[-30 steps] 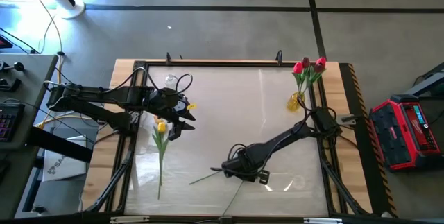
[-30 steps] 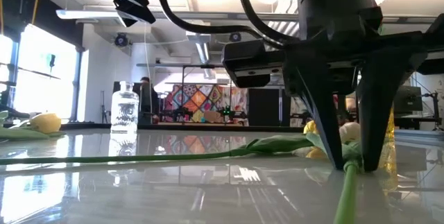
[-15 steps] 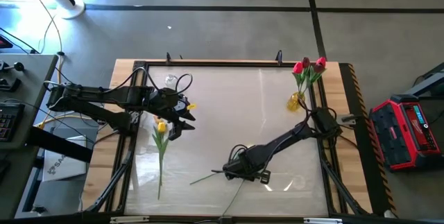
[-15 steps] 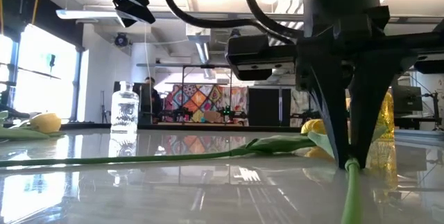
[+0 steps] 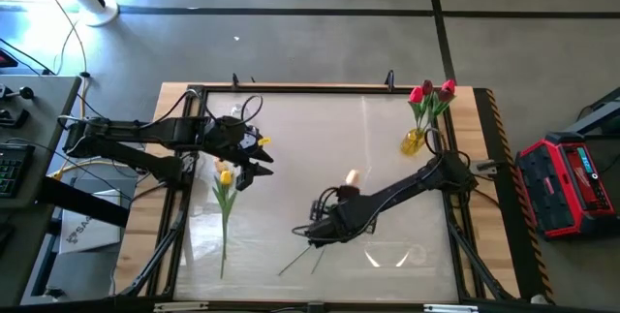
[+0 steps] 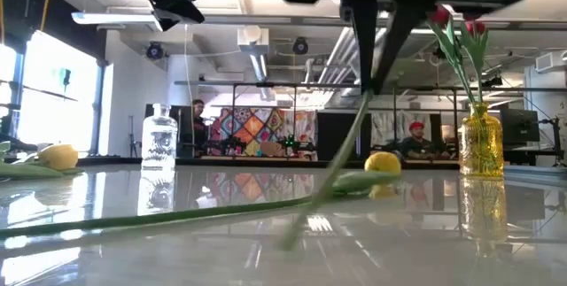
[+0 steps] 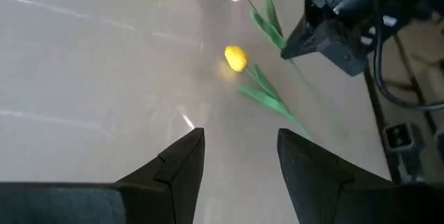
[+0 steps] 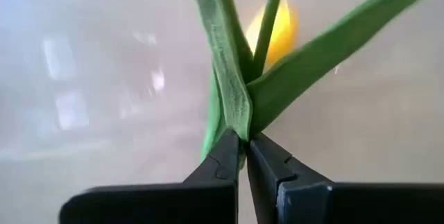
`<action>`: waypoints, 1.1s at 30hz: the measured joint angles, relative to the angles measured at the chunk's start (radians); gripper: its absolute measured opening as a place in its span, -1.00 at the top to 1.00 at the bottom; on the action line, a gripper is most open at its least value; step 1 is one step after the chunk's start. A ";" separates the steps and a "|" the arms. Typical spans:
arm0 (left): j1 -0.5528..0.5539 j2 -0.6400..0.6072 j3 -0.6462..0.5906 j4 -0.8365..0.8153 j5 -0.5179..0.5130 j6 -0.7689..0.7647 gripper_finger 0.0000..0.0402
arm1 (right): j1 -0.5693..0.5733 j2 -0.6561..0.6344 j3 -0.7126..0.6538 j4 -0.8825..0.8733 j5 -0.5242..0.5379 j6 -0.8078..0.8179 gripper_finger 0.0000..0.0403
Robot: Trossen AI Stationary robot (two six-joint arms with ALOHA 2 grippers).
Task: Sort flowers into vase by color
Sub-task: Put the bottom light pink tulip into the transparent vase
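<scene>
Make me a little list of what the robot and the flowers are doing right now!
right gripper: shut on a white tulip's stem, lifting it off the table
left gripper: open, waiting above the table's left side
yellow vase: holds red tulips
clear vase: no flowers in it
a yellow tulip: lying on the table

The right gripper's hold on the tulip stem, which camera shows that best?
The right wrist view: the right gripper is shut on the green stem, leaves and a yellow head beyond. The high view shows the gripper and the flower from above; the low view shows the stem hanging; the left wrist view sees it far off.
</scene>
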 joint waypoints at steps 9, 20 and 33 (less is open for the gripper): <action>0.075 -0.012 0.034 0.041 0.131 -0.057 0.14 | -0.077 -0.001 0.067 -0.014 0.279 -0.304 1.00; 0.221 -0.303 0.038 0.035 0.147 -0.137 0.14 | -0.210 -0.002 0.120 0.290 0.461 -1.008 1.00; 0.238 -0.499 0.038 -0.098 0.013 -0.218 0.14 | -0.372 -0.002 0.214 0.704 0.194 -1.614 1.00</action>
